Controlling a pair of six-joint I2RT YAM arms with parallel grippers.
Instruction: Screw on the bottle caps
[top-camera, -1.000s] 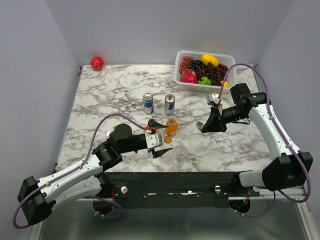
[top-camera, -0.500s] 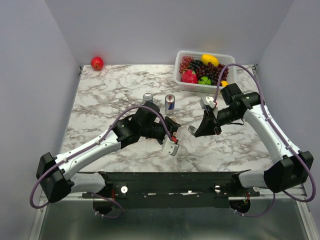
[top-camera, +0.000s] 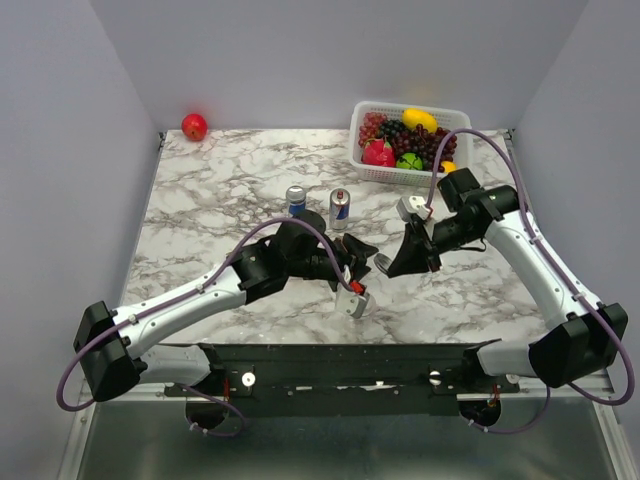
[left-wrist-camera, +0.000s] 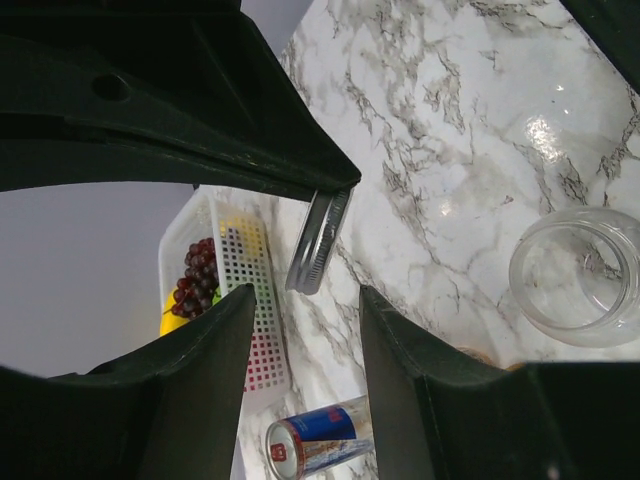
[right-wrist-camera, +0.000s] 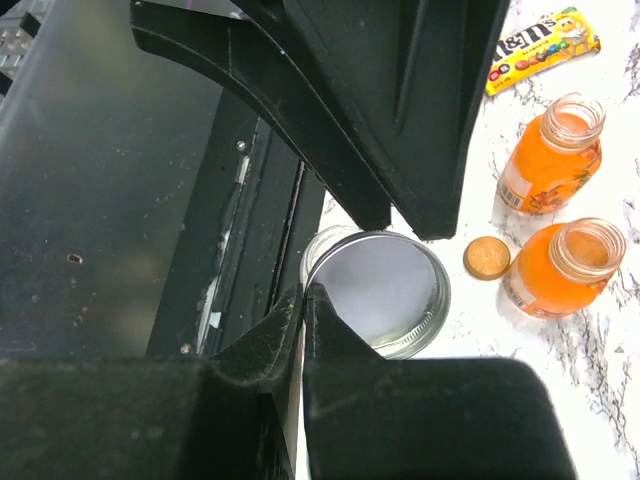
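My right gripper (right-wrist-camera: 303, 295) is shut on the rim of the flat silver lid (right-wrist-camera: 380, 290) and holds it tilted well above the table, by the clear glass jar (left-wrist-camera: 575, 275). In the top view the lid (top-camera: 383, 263) hangs right of my left gripper (top-camera: 352, 270), with the jar (top-camera: 358, 305) below it. The left gripper (left-wrist-camera: 306, 300) is open with nothing between its fingers; the jar stands outside them, to the right. Two uncapped orange bottles (right-wrist-camera: 555, 155) (right-wrist-camera: 565, 265) stand beside one orange-gold cap (right-wrist-camera: 487, 257) lying flat. The left arm hides them from above.
Two blue-and-silver drink cans (top-camera: 296, 198) (top-camera: 340, 207) stand just behind the left arm. A white fruit basket (top-camera: 400, 178) sits at the back right, a red apple (top-camera: 194, 126) at the back left. A yellow candy packet (right-wrist-camera: 540, 45) lies past the bottles.
The left arm moved a little to the right over the table's middle, and its jaws narrowed. The right gripper carried the lid leftwards toward the jar.
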